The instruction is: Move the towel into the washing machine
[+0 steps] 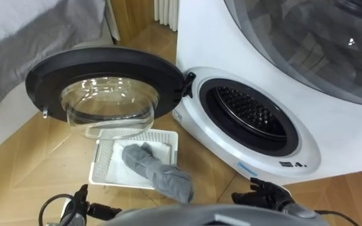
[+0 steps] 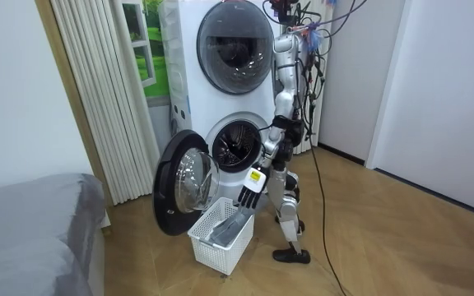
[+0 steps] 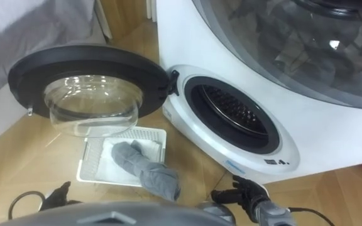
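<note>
A grey towel point(image 1: 159, 172) lies crumpled in a white slatted basket point(image 1: 105, 150) on the wooden floor, one end hanging over the near rim. The washing machine's round door point(image 1: 105, 81) stands swung open to the left, above the basket. Its dark drum opening point(image 1: 250, 116) gapes to the right. My left hand point(image 1: 83, 198) hangs low at the lower left, short of the basket, fingers relaxed and holding nothing. At the lower right, my right hand point(image 1: 266, 191) hovers below the drum opening, also with nothing in it. In the room view I stand beside the basket point(image 2: 220, 242), facing the machine.
A second machine with a large glass door point(image 1: 319, 37) is stacked above the lower one. A grey bed cover point(image 1: 24, 44) fills the upper left. A white curtain point(image 2: 97, 99) lines the wall behind the door. Bare wooden floor point(image 1: 36, 163) lies left of the basket.
</note>
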Tool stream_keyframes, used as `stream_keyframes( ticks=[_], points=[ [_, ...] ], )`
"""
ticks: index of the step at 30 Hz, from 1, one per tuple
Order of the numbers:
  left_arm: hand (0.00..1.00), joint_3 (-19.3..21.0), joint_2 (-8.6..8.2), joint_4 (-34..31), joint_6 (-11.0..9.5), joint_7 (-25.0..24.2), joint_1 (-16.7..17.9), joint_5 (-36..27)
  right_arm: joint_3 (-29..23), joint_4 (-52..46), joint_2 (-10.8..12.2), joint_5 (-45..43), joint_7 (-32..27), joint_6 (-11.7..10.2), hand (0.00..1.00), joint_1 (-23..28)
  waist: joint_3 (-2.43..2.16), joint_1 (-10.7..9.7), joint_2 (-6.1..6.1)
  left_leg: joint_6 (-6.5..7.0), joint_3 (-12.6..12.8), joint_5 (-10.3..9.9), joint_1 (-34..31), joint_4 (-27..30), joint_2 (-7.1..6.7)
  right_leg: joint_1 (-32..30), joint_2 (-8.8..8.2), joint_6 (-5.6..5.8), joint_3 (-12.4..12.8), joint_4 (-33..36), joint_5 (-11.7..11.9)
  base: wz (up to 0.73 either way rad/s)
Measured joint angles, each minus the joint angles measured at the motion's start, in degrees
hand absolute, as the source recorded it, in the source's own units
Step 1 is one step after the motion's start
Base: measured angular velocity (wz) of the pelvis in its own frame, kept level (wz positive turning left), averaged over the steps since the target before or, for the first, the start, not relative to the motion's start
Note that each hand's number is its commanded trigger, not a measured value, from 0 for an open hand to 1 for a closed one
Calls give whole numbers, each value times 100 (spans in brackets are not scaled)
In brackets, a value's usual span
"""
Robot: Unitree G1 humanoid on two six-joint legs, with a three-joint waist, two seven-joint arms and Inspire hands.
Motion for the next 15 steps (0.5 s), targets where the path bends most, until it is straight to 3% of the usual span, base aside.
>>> stream_keyframes(
  ticks=[6, 13, 15],
  points=[
    [0, -399, -12, 9, -82, 232, -393, 411, 300, 29, -4, -31, -72, -4, 0, -212, 10, -19, 45, 2, -6, 2, -291, 114, 1, -253, -7, -22, 10, 9, 26, -1],
    [0, -1030, -10, 254, -140, 468, -1146, 887, 708, 284, 7, -22, -64, -68, 0, -662, 82, -75, 134, 16, 17, 19, -753, 235, 16, -705, -2, -55, 38, 13, 133, -3],
    [0, -1113, -11, 347, -195, 493, -1263, 916, 709, 367, 30, -21, -59, -78, 0, -795, 82, -154, 130, 20, 19, 35, -896, 238, 14, -845, -4, -60, 39, 24, 144, 0]
  ],
)
